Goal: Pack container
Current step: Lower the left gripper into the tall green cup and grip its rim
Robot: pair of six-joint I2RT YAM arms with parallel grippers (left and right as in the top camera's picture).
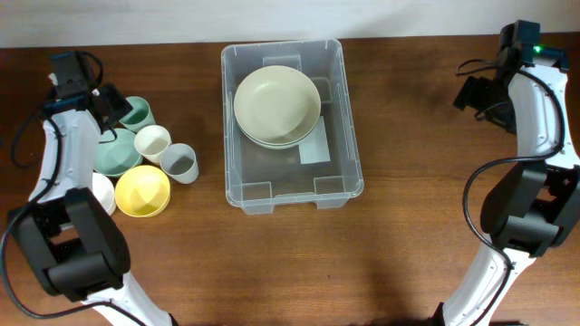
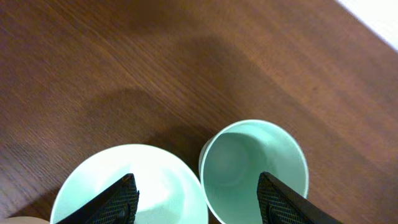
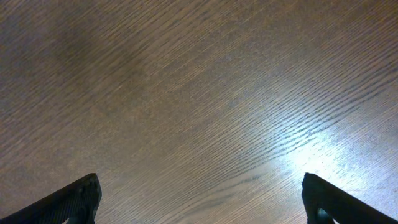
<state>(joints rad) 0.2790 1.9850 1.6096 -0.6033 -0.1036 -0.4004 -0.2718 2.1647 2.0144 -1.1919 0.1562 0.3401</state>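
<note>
The clear plastic container [image 1: 342, 172] stands at the table's middle back with stacked cream bowls [image 1: 276, 104] inside, over a white label [image 1: 317, 149]. My left gripper [image 1: 113, 107] is open above the dishes at the left. In the left wrist view its fingers [image 2: 198, 199] straddle a mint green cup [image 2: 252, 165] and a mint green bowl [image 2: 155, 186], touching neither as far as I can tell. My right gripper [image 1: 476, 91] is open and empty over bare wood at the far right; its fingertips [image 3: 199, 199] show only the table.
At the left stand a mint bowl [image 1: 113, 158], a mint cup [image 1: 138, 113], a cream cup [image 1: 152, 142], a grey cup [image 1: 179, 163], a yellow bowl [image 1: 143, 191] and a white bowl [image 1: 102, 192]. The wall edge runs along the back.
</note>
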